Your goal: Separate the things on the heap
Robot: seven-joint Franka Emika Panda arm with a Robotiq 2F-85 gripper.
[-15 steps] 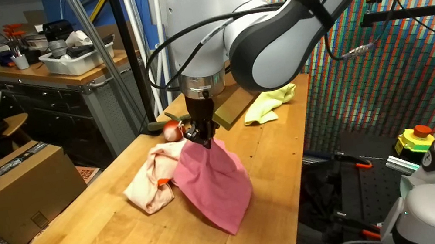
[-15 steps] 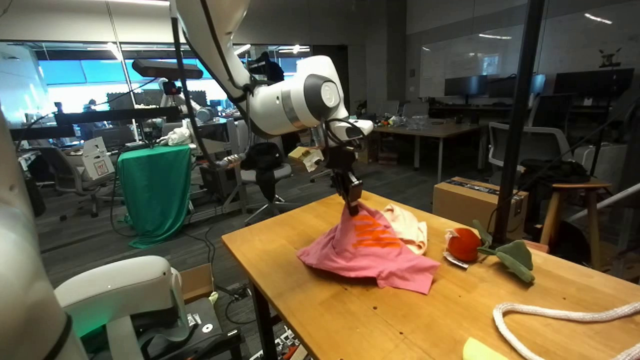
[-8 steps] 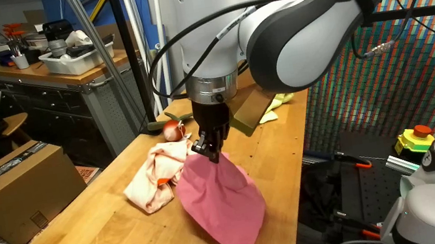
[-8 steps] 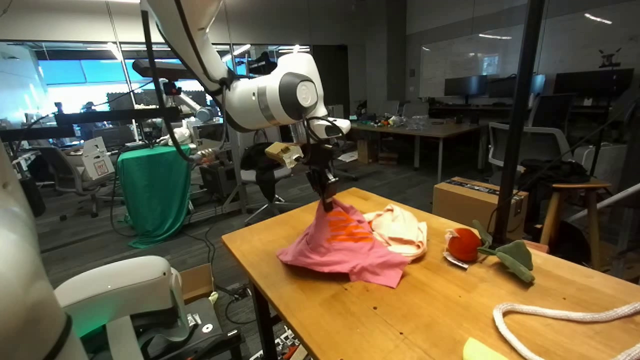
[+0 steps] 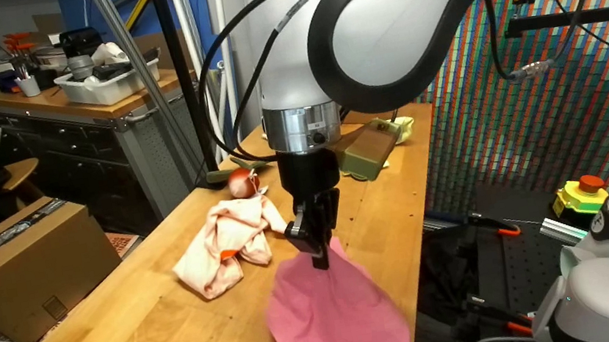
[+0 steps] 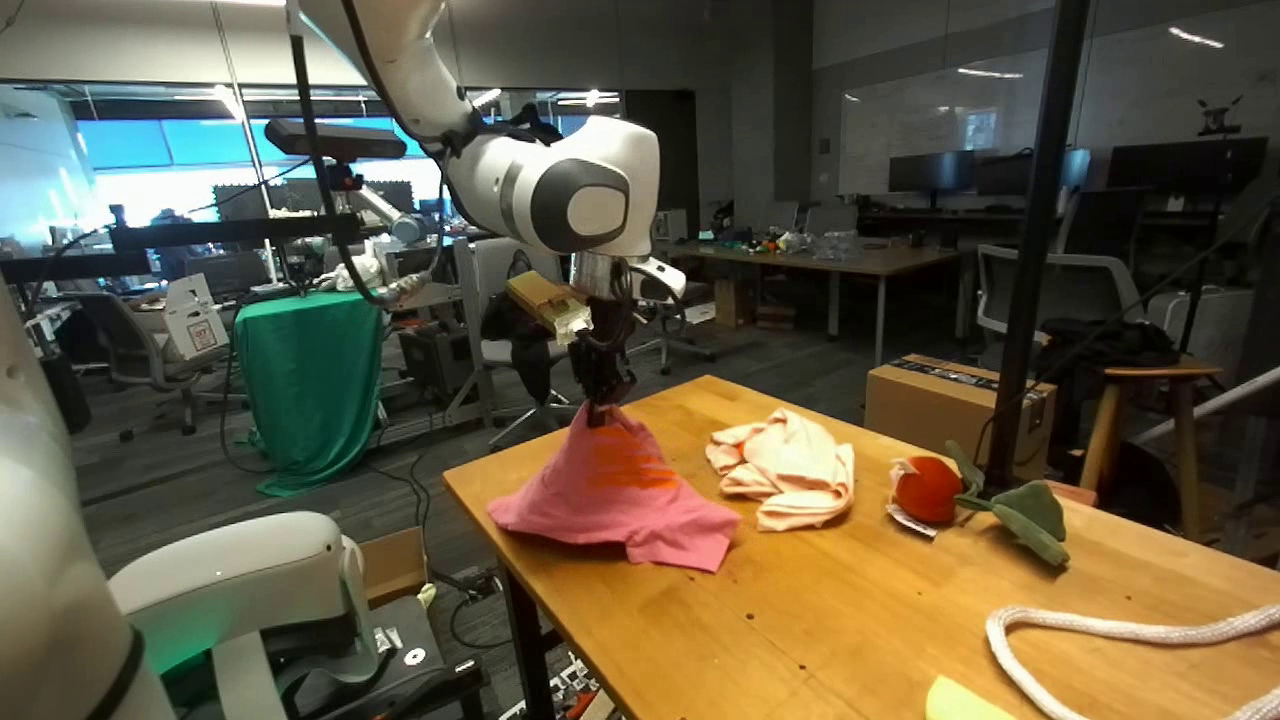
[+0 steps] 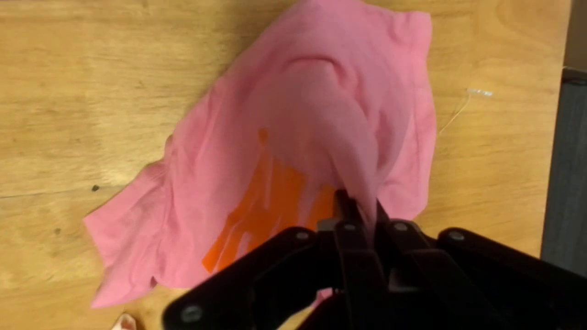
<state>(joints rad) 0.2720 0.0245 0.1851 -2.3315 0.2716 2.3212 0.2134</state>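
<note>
Nearest in an exterior view, a yellow-green cloth (image 6: 960, 702) lies on the wooden table (image 6: 880, 610), mostly cut off by the bottom of the frame. Just beyond it a white rope (image 6: 1130, 630) bends round in an open curve, running out of view at the side. Further in sits a round red toy (image 6: 927, 489) with green leaf-shaped parts (image 6: 1030, 512) and a white tag (image 6: 912, 521) against the wood. Then comes the pink garment (image 6: 580, 490), drawn up into a peak, its orange marks (image 6: 630, 460) facing that camera and its lower edges spread over the table. The gripper (image 6: 597, 415) stands upright above the peak, jaws closed on a fold; in the wrist view, the cloth is pinched between the two fingertips (image 7: 346, 208). Just past the garment the cream cloth (image 6: 790, 465) lies crumpled, a strip of bare wood between them; an orange patch (image 5: 228, 254) shows on it. Beyond the table, a taped cardboard box (image 6: 930, 410) stands partly behind a black post (image 6: 1038, 240). Farthest back are dark monitors (image 6: 930, 172).
</note>
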